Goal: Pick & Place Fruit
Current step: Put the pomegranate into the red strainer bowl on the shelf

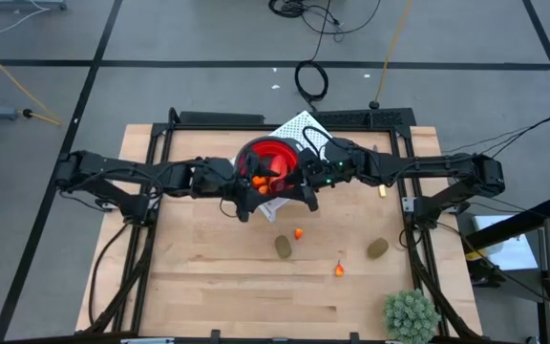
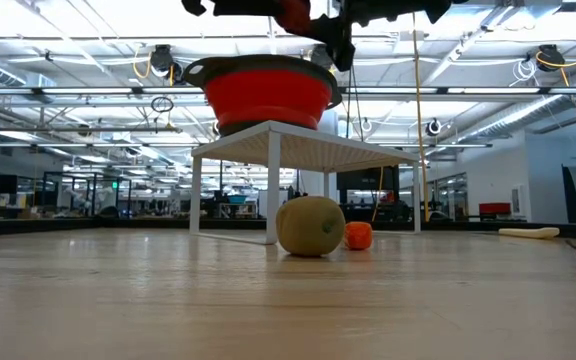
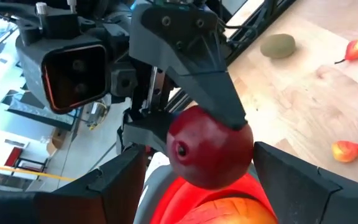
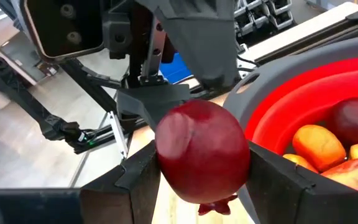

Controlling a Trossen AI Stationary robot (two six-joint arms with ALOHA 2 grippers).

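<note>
A dark red ball [image 4: 204, 152] hangs above the red bowl [image 1: 273, 164], between my two grippers, which meet there tip to tip. My right gripper [image 4: 202, 152] comes from the table's right and is shut on the ball. My left gripper [image 3: 201, 152] comes from the left and stands open, one finger on either side of the same ball. The bowl rests on a white rack [image 2: 268, 140] and holds orange and dark red fruit [image 4: 319, 146]. Two brown-green ovals [image 1: 283, 247] [image 1: 377, 248] and two orange bits [image 1: 299, 232] [image 1: 339, 269] lie on the table. My right gripper pinches the ball's two opposite sides [image 4: 166, 168] between its two fingers. The fingers come nearly level from the table's right. The ball is lifted clear, over the bowl's rim. My left gripper has its fingers [image 3: 278, 174] close beside the ball; whether they touch it, I cannot tell.
A spiky green plant [image 1: 411, 313] stands at the table's near right corner. A small pale piece [image 1: 382, 191] lies by the right arm. In the low view an oval [image 2: 310, 225] and an orange bit [image 2: 358, 235] lie in front of the rack.
</note>
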